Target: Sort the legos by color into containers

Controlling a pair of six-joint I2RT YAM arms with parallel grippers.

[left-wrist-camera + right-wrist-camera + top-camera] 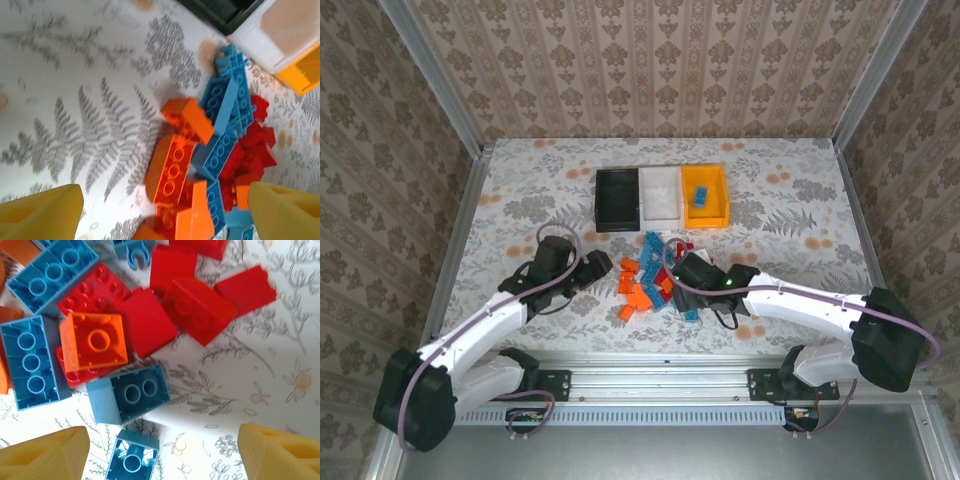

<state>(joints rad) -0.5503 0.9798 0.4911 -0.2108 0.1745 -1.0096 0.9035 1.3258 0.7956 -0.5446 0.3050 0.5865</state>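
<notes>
Three open plastic tubs line the far side: black bin (617, 197), white bin (661, 195), yellow bin (716, 185). Nearer, my left gripper (595, 268) (165, 206) and right gripper (685, 270) (162, 450) stand spread wide, flanking the heap of orange, red and blue plastic bricks (648, 282), the right partly hiding it.

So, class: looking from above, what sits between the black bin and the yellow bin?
The white bin sits there, flanked closely by the black bin and yellow bin in one row, as the top external view shows.
</notes>
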